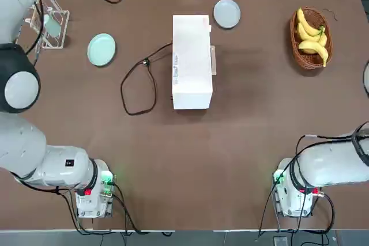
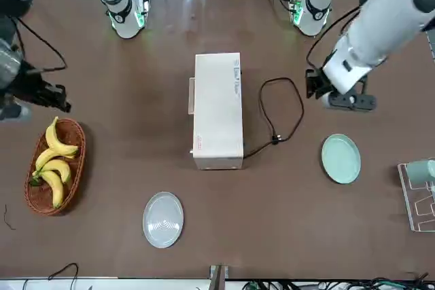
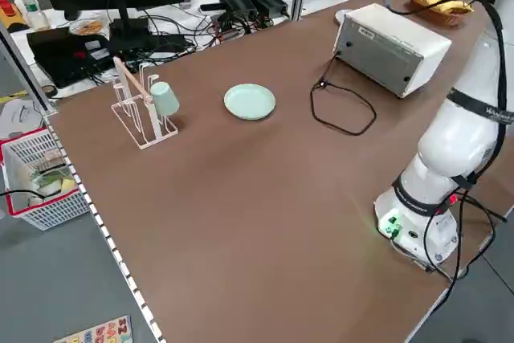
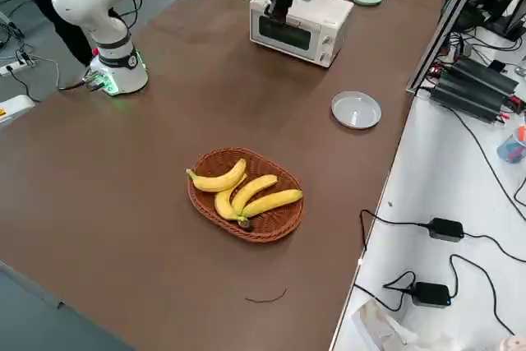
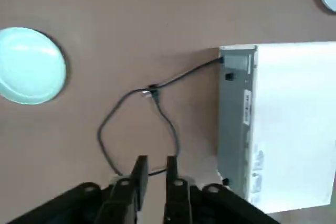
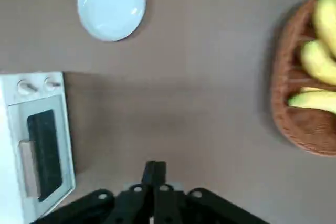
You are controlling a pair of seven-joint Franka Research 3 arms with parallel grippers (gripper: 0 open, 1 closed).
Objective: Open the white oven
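The white oven [image 1: 192, 61] stands in the middle of the table, its black cord [image 1: 138, 84] looping off its back toward my left side. Its glass door [image 6: 44, 153] with the handle [image 6: 26, 166] faces my right side and is closed. My left gripper [image 2: 343, 98] hangs above the table behind the oven [image 5: 289, 124], over the cord [image 5: 157, 103]. Its fingers [image 5: 139, 174] stand almost together, with a thin gap and nothing between them. My right gripper [image 2: 58, 96] hovers between the oven's door side and the banana basket [image 2: 54, 168], shut on nothing.
A green plate [image 1: 101, 49] and a rack holding a cup [image 1: 52, 27] lie at the far left. A grey plate [image 1: 226, 13] sits just beyond the oven. The wicker basket of bananas [image 1: 311, 38] is at the far right.
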